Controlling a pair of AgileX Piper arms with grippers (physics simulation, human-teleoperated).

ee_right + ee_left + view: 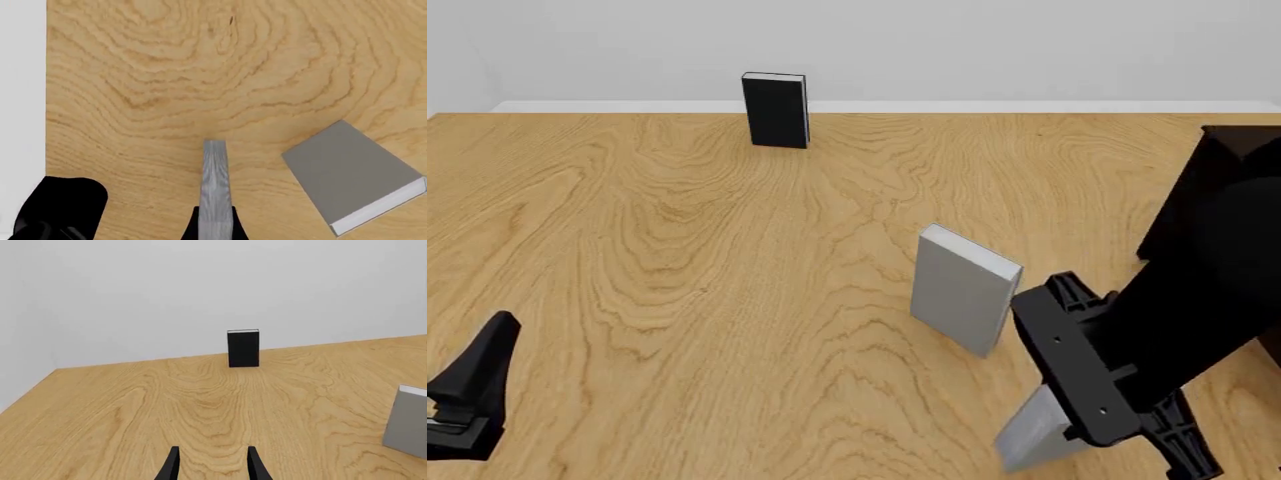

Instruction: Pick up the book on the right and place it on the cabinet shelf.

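My right gripper [1057, 418] is shut on the book [1038, 432], a light-grey hardcover hanging tilted near the table's front right. In the right wrist view the book [215, 180] shows edge-on between the fingers of the right gripper [215, 227]. The dark cabinet [1181, 215] stands at the right edge, largely hidden behind my right arm; its shelf cannot be made out. My left gripper [474, 395] rests low at the front left. The left wrist view shows the left gripper [213, 466] open and holding nothing.
A second grey book [965, 288] stands upright on the wooden table [694, 250], just left of and beyond the held one, also the second grey book [353, 175] [408, 421]. A small black book [775, 110] [243, 348] stands at the far edge.
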